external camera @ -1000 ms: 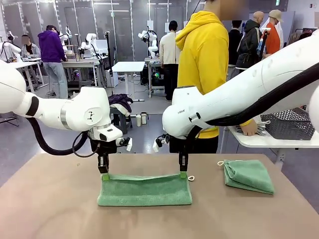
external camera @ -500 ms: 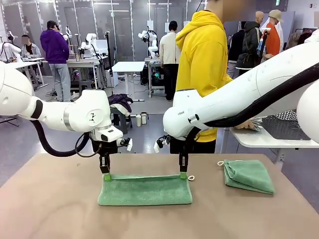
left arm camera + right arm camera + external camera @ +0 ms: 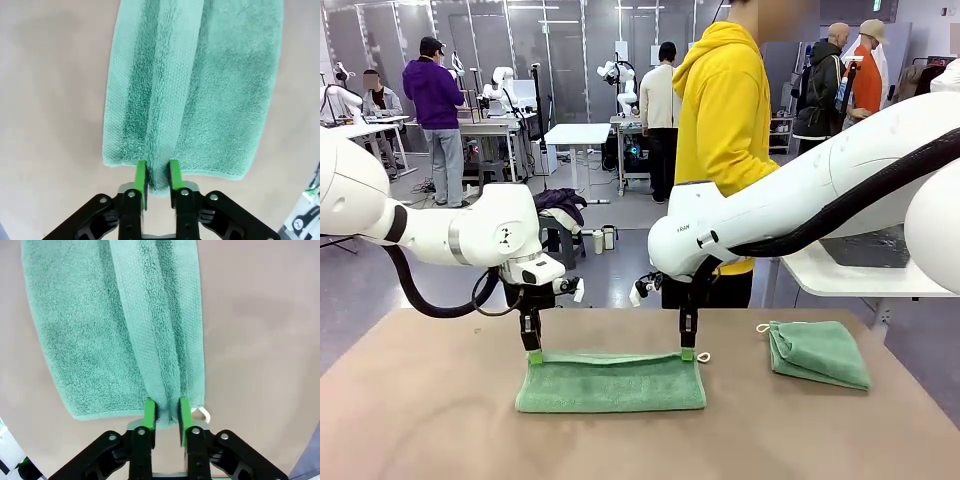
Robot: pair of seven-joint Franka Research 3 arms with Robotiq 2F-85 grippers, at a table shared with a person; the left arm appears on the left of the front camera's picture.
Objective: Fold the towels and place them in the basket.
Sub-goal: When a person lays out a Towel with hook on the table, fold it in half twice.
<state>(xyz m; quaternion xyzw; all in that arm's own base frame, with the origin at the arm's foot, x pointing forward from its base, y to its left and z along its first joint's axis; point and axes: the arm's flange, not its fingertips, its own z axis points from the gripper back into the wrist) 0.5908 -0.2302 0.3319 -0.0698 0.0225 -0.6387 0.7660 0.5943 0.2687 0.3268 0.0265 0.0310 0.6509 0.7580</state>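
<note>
A mint-green towel (image 3: 610, 385), folded in half lengthwise, lies across the middle of the brown table (image 3: 420, 420). My left gripper (image 3: 533, 354) stands over its far left corner and my right gripper (image 3: 688, 351) over its far right corner. In the left wrist view the left gripper (image 3: 157, 175) is open, with the towel's (image 3: 200, 90) raised edge loose between the pads. The right gripper (image 3: 167, 412) is open in the same way on the towel (image 3: 100, 325). A second towel (image 3: 820, 352) lies folded at the right. The dark basket (image 3: 865, 247) partly shows behind my right arm.
A person in a yellow hoodie (image 3: 725, 110) stands at the far side, turned toward the white side table (image 3: 850, 280) that carries the basket. The near half and left part of the table are bare. A white cord loop (image 3: 703, 357) lies by the towel's right corner.
The jaws of both grippers have parted and the towel's upper edge still stands raised between the pads. The basket on the side table has slid left, behind my right arm.
</note>
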